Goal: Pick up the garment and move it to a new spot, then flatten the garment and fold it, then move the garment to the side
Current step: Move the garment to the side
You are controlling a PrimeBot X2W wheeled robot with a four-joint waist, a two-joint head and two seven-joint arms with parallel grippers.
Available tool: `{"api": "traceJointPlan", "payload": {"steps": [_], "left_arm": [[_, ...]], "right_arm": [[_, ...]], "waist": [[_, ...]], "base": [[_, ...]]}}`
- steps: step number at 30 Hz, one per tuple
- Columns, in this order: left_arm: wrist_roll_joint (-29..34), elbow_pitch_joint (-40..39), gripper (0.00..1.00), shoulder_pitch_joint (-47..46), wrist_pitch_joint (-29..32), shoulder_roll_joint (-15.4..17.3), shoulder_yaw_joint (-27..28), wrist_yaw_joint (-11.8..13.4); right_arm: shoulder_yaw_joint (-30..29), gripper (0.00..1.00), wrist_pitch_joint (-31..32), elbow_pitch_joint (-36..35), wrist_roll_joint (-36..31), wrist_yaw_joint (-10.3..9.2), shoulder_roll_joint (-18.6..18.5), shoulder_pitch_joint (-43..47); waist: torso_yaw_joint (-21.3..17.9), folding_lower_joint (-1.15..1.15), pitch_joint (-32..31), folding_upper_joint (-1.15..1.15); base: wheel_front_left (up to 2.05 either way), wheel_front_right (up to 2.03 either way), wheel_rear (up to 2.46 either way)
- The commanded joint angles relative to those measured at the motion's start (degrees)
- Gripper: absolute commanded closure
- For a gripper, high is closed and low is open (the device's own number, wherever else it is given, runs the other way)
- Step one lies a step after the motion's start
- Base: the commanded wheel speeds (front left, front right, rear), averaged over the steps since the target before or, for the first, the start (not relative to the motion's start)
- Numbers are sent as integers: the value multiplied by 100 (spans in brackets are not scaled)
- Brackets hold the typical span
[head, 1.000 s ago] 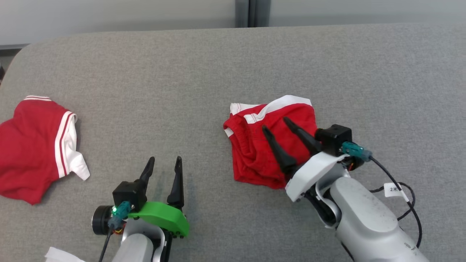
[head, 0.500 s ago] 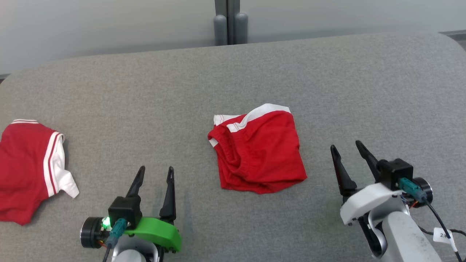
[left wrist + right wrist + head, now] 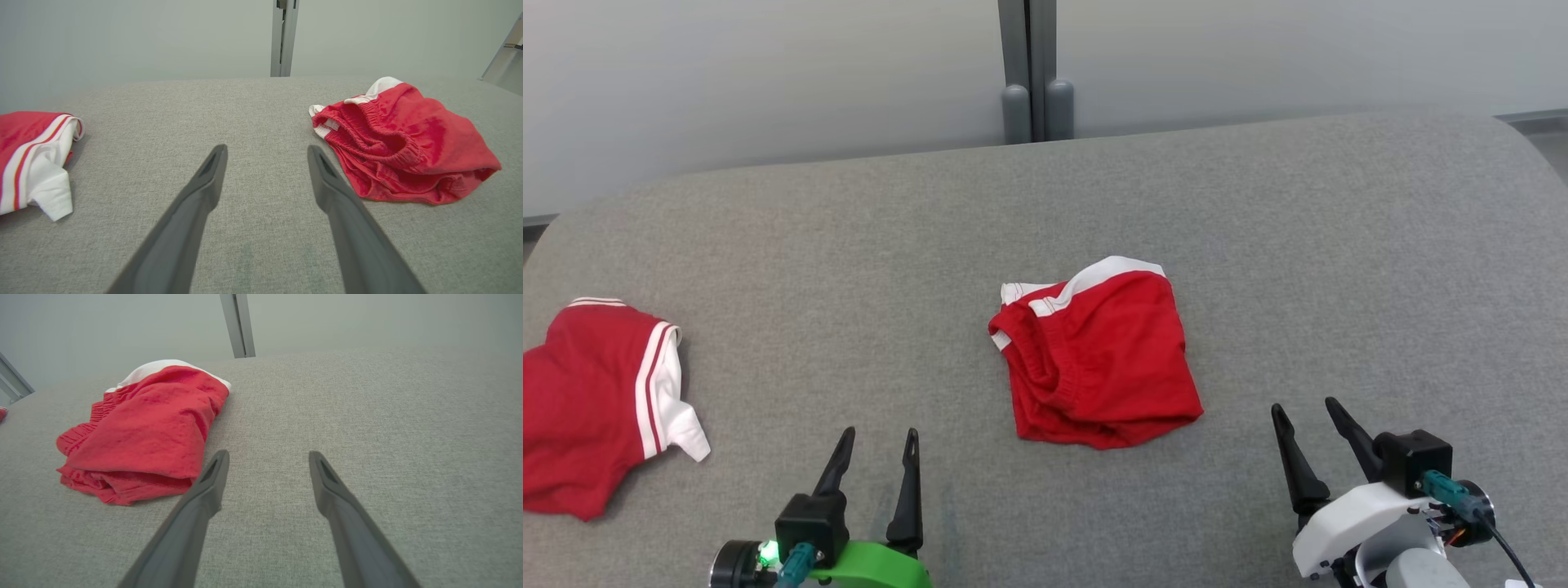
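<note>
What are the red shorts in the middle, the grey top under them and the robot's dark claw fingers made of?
Red shorts: soft matte knit cloth, probably cotton or a blend; it creases, and the waistband is gathered elastic. Grey top: matte woven upholstery fabric, by its fine flecked grain. Left claw and right claw fingers: rigid, dull dark, likely moulded plastic, though unsure.

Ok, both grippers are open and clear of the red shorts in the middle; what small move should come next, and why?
Probably ease the right gripper forward to the near right corner of the red shorts. They lie folded, not yet moved aside, and that gripper is open, empty and close by.
</note>
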Motion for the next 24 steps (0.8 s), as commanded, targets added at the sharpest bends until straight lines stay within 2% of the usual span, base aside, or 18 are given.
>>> {"api": "traceJointPlan", "payload": {"steps": [1,9,18,24], "left_arm": [[-12,-26,0,51,-3,23,2,14],[-68,-84,0,-296,-3,23,-103,20],[-176,-110,0,-777,-3,23,-340,-23],[-241,-126,0,-989,-3,23,-469,-33]], "right_arm": [[21,0,-25,-10,21,-4,-15,27],[358,0,-25,79,39,-4,-15,-511],[838,0,-25,191,61,-5,-19,-1713],[597,0,-25,510,-90,-4,-18,-1994]], "waist": [[5,0,38,0],[130,0,474,0],[475,0,1165,0],[725,0,1443,0]], "base": [[0,0,0],[0,0,0],[0,0,0],[0,0,0]]}}
